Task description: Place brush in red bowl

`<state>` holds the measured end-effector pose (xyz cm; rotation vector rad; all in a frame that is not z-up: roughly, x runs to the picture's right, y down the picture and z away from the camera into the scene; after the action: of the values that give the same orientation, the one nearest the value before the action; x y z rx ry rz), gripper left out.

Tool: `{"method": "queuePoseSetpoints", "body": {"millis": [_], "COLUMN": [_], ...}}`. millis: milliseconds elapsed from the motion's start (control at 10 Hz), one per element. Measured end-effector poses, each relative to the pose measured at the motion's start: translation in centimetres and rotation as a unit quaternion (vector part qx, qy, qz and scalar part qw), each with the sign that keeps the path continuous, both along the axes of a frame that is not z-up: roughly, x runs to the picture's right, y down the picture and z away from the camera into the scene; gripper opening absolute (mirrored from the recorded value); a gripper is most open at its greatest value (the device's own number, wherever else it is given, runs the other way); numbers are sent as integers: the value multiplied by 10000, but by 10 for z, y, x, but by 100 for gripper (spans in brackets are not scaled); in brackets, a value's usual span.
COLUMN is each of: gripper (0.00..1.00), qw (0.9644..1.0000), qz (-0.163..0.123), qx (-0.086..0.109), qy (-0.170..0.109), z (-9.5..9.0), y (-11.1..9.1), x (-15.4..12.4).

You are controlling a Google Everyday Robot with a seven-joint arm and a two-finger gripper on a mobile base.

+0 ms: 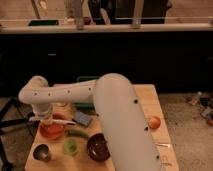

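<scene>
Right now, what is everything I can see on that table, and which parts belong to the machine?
brush: one, white handle, lying across the red bowl's top, under the gripper
red bowl: one, orange-red, left part of the table
dark brown bowl: one, glossy, front middle
green cup: one, small, between the two bowls
metal cup: one, silvery, front left corner
grey-blue block: one, right of the red bowl
long green item: one, behind the green cup; kind unclear
orange round fruit: one, right side
fork: one, metal, right edge
wooden table: one, light wood
robot arm: one, white, reaching left across the table
gripper: one, just above the red bowl
</scene>
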<state>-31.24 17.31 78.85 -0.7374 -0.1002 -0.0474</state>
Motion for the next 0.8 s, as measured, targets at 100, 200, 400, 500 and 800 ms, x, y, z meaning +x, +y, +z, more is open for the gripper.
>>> {"method": "queuePoseSetpoints", "body": {"millis": [100, 200, 400, 500, 800], "gripper": [14, 22, 45, 53, 79], "qw": [10000, 10000, 10000, 10000, 10000], "qz": [5, 9, 7, 6, 6], "qx": [0, 0, 0, 0, 0], "qy": [5, 9, 9, 7, 8], "z": [0, 1, 1, 0, 1], "y": [0, -1, 0, 0, 0], "x": [1, 1, 1, 1, 1]}}
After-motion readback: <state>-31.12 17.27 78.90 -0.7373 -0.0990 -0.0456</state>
